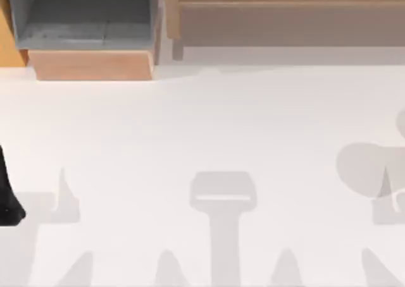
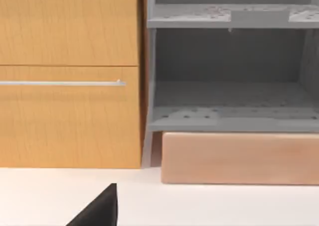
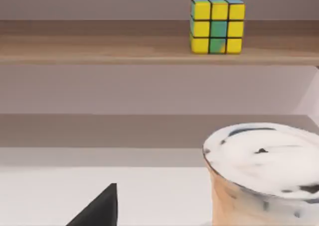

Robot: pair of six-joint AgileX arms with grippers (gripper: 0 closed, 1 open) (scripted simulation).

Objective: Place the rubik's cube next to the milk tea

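Note:
The rubik's cube (image 3: pixel 217 26), mostly yellow with some green tiles and dark gridlines, stands on the upper wooden shelf board (image 3: pixel 99 49) in the right wrist view. The milk tea (image 3: pixel 266 176), a clear cup with a white foamy top and dark specks, stands on the white table in front of the shelf and close to the camera, below the cube. A dark part of my right gripper (image 3: pixel 99 208) pokes in at the frame's edge, away from both. A dark part of my left arm (image 1: pixel 7 195) shows at the table's left edge.
At the back left are a grey open shelf unit (image 1: pixel 82 15) and a light wooden block (image 1: pixel 92 64) under it. A wooden cabinet with a metal drawer handle (image 2: pixel 62 82) stands beside them. The long wooden shelf (image 1: pixel 285 2) runs along the back right.

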